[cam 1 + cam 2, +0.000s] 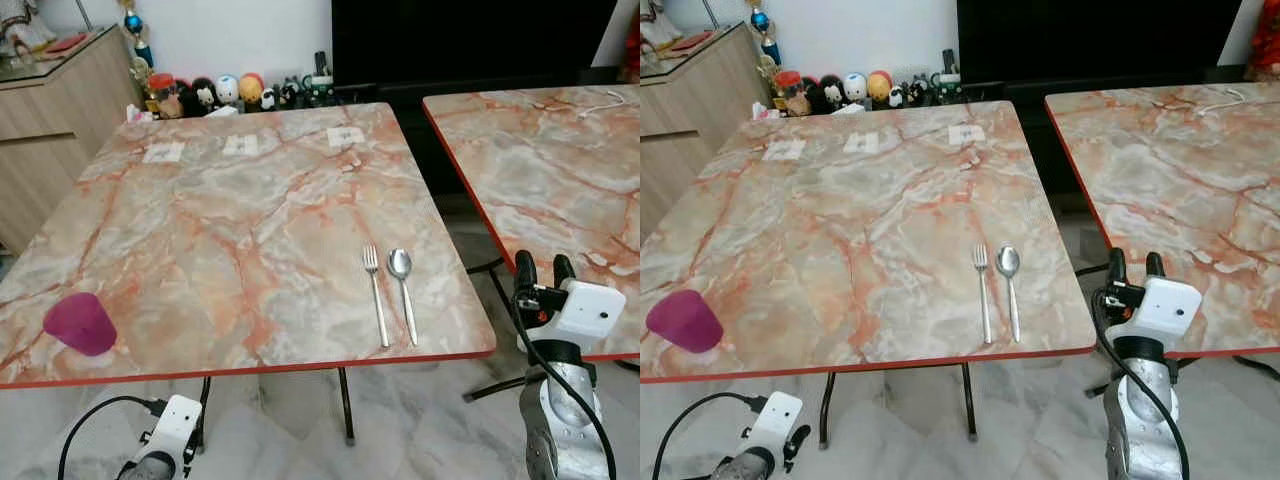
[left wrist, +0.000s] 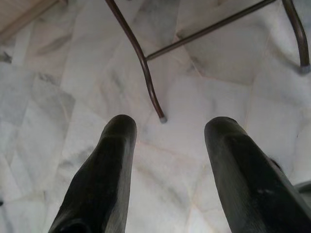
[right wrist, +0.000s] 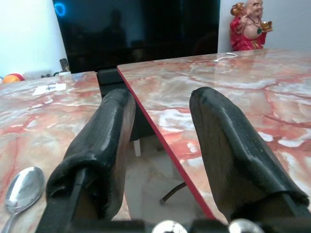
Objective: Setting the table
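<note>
Marbled orange-grey table [image 1: 230, 230] carries, left to right: magenta cup [image 1: 80, 323] at the near-left corner, then fork [image 1: 375, 292] and spoon [image 1: 403, 290] side by side, parallel, near the front-right edge. Likely next step is moving the cup to the place setting; approach it from above or the side, grip mid-wall, keep it upright, set it beyond the cutlery without nudging either piece. Left gripper [image 2: 167, 170] hangs low below the table edge, fingers spread wide, holding nothing, aimed at the floor. Right gripper [image 1: 545, 268] sits in the gap between the two tables, fingers also well apart, empty, touching nothing.
</note>
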`<state>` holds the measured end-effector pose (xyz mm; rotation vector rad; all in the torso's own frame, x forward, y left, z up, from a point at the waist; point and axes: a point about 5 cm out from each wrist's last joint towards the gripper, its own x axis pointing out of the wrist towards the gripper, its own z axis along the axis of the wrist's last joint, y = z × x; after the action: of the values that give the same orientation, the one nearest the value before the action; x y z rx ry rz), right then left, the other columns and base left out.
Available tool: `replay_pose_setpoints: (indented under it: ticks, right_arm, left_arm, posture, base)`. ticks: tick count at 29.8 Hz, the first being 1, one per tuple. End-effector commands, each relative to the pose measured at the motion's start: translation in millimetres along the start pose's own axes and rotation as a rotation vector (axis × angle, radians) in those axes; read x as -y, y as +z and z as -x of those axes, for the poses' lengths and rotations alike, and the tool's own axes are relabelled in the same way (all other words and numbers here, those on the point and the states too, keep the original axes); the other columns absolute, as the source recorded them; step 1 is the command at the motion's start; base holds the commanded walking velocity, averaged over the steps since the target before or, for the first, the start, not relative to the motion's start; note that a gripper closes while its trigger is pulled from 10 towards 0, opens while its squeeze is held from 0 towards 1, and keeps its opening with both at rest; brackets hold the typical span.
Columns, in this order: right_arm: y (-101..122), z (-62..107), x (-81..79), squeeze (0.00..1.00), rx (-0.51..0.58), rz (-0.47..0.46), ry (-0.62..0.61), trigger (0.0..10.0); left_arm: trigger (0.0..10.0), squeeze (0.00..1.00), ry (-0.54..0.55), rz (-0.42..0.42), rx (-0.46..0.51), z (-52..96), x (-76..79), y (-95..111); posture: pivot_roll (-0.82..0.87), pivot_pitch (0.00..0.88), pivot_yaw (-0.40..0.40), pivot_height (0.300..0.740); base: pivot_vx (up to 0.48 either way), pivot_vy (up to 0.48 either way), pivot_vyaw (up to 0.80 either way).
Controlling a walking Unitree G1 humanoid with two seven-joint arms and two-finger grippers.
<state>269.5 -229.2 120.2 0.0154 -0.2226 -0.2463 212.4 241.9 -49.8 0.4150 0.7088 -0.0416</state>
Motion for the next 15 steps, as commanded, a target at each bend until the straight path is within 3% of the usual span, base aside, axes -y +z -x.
replay_pose_setpoints:
  ticks: [1,7,15]
  right_arm:
    - [5.0,-4.5,3.1,0.0,0.017,-0.009,-0.003,10.0]
    - [3.7,-6.7,4.5,0.0,-0.005,-0.024,0.032,10.0]
    - [3.5,-12.2,-5.2,0.0,-0.028,-0.035,0.116,10.0]
  left_arm:
    - [10.0,0.0,0.001,0.0,-0.026,1.4,1.7,-5.5]
    - [10.0,0.0,-0.006,0.022,-0.026,2.2,9.7,-7.1]
    - [10.0,0.0,0.001,0.053,-0.022,3.2,15.2,-8.4]
  posture:
    - [0.01,0.0,0.071,0.74]
    - [-0.01,0.0,0.055,0.74]
    - [-0.01,0.0,0.019,0.74]
  base:
    - [0.0,0.0,0.0]
    - [0.0,0.0,0.0]
    - [0.0,0.0,0.0]
